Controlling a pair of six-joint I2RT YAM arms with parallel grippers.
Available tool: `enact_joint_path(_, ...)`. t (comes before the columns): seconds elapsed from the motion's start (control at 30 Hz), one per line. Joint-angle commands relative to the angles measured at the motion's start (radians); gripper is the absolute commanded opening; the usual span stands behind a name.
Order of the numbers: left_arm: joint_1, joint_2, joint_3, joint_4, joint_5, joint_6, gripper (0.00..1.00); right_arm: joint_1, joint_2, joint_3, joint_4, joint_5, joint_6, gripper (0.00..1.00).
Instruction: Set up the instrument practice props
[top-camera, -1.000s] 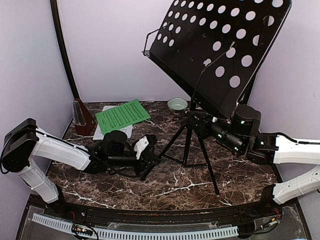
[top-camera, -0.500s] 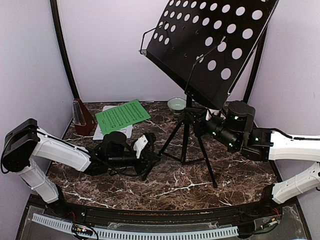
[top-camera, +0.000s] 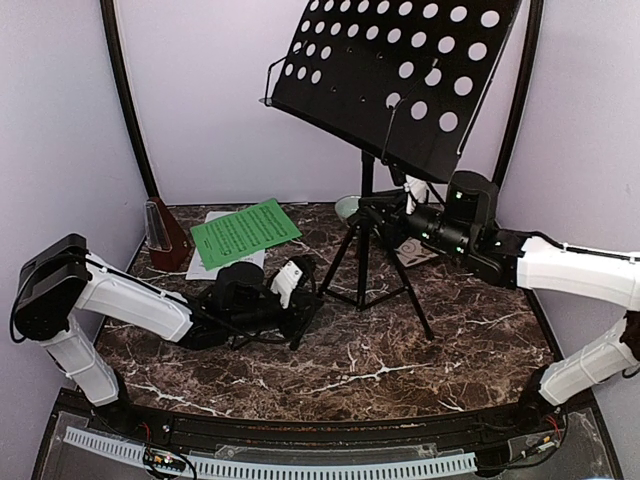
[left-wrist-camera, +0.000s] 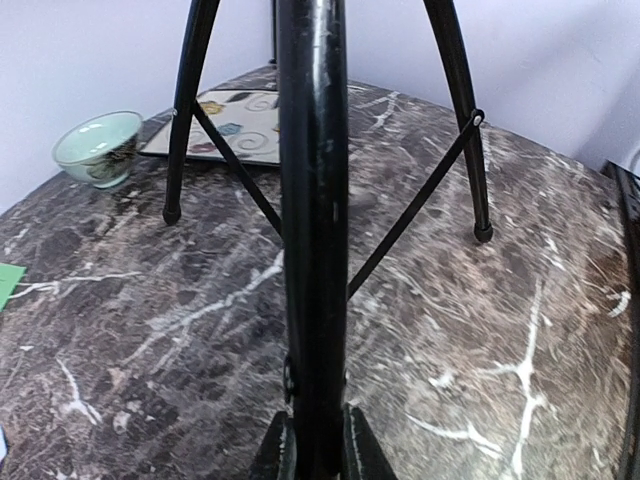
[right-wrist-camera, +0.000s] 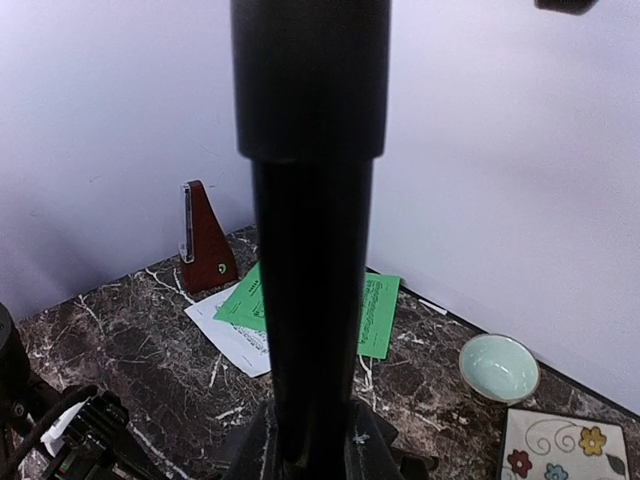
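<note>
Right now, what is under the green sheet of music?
A white sheet lies under the green sheet, its edges poking out on the marble table. Most of it is covered, so its print cannot be read.

Black perforated-desk tripod music stand (top-camera: 345, 105) upright on the dark marble table (top-camera: 400, 360), desk tilted, high against the far wall. Right gripper (top-camera: 383, 212) clamped on the pole just above the tripod hub (fingers mostly hidden behind it). Left gripper (top-camera: 303, 303) low, closed on the near-left leg close to its foot. Far left: green sheet of music (top-camera: 243, 232) lying over a white sheet (top-camera: 228, 264), small red-brown pyramid metronome (top-camera: 165, 238) just beside them by the left wall. Pale green bowl (top-camera: 346, 206) half hidden behind the pole.
</note>
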Motion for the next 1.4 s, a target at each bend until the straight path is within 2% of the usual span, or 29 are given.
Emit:
enact_joint_path(0.0, -0.007, 0.023, 0.076, 0.067, -0.152, -0.008, 0.0, -0.047, 0.041, 0.152, 0.244, -0.25, -0.054, 0.0)
enact_joint_path(0.17, -0.014, 0.082, 0.147, 0.075, -0.158, -0.097, 0.0, -0.124, 0.13, 0.287, 0.173, -0.417, -0.09, 0.0)
enact_joint_path(0.27, -0.044, 0.12, 0.193, 0.066, -0.227, -0.126, 0.0, -0.159, 0.16, 0.308, 0.166, -0.517, -0.114, 0.0)
enact_joint_path(0.53, -0.098, 0.21, 0.341, -0.043, -0.393, -0.125, 0.0, -0.243, 0.224, 0.273, 0.324, -0.746, -0.063, 0.0)
enact_joint_path(0.7, -0.139, 0.269, 0.409, -0.083, -0.486, -0.127, 0.0, -0.277, 0.269, 0.282, 0.338, -0.81, -0.075, 0.0)
enact_joint_path(0.87, -0.14, 0.302, 0.43, -0.094, -0.491, -0.182, 0.0, -0.307, 0.284, 0.271, 0.37, -0.851, -0.047, 0.0)
enact_joint_path(1.0, -0.14, 0.313, 0.444, -0.089, -0.438, -0.21, 0.0, -0.32, 0.311, 0.273, 0.358, -0.873, -0.047, 0.0)
enact_joint_path(1.1, -0.143, 0.323, 0.469, -0.113, -0.429, -0.233, 0.0, -0.325, 0.326, 0.273, 0.368, -0.89, -0.032, 0.04)
enact_joint_path(1.23, -0.159, 0.338, 0.512, -0.161, -0.482, -0.229, 0.0, -0.325, 0.335, 0.261, 0.393, -0.892, -0.013, 0.12)
enact_joint_path(1.37, -0.167, 0.345, 0.526, -0.181, -0.512, -0.247, 0.0, -0.326, 0.335, 0.25, 0.403, -0.889, 0.002, 0.24)
